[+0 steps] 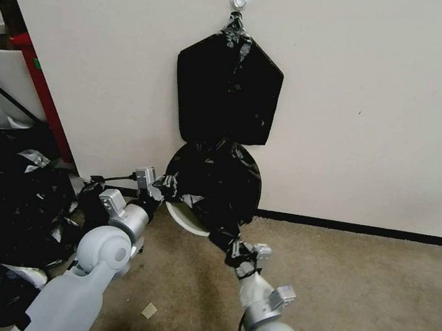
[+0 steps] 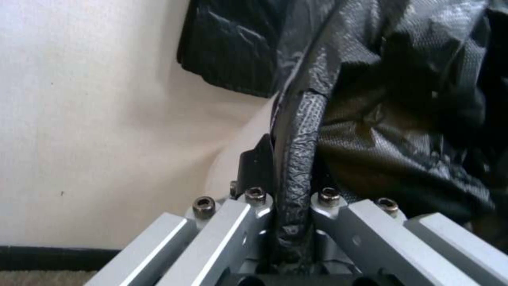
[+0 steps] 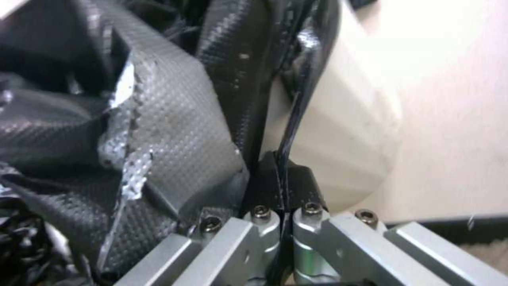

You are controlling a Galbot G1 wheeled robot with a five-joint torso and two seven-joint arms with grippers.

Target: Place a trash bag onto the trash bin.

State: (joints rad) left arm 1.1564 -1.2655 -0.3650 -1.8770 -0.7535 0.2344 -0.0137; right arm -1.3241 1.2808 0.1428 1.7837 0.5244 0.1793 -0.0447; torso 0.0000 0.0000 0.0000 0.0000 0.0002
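My left claw (image 1: 163,185) and right claw (image 1: 239,254) each pinch 1 edge of the trash bag (image 1: 216,179), stretched between them over the trash bin (image 1: 187,219). The bin lies tipped beyond both claws, against the wall. Judged: mouth covered; seating around the rim remains.

Pale grey rounded arms, silver wrist cylinders, aluminium pincer bars with hex screws, a black cable.

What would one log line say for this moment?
left tool: shut on bag | right tool: shut on bag | bag: stretched over bin mouth
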